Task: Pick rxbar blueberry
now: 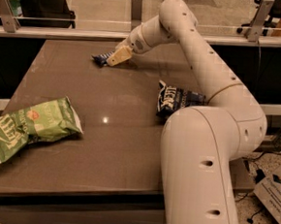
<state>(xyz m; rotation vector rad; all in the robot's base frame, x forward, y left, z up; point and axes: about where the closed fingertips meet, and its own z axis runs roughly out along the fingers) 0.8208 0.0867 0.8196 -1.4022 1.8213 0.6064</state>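
brown tabletop, far edge — the rxbar blueberry lies at my gripper, poking out past its tip. gripped or not — i cannot tell.

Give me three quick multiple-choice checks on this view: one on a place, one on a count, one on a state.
1. Where is the end effector?
A. At the near edge
B. At the rxbar blueberry, toward the far edge of the table
C. Off to the side, by the floor

2. How many chip bags lie on the table?
A. One
B. Two
C. Three

3. The green chip bag is:
A. Lying flat at the near left
B. Standing upright
C. Lifted in the air

Key: B, it meets the bar on the far side; B, the green one plus the dark blue chip bag; A, it lies flat with the arm away from it.
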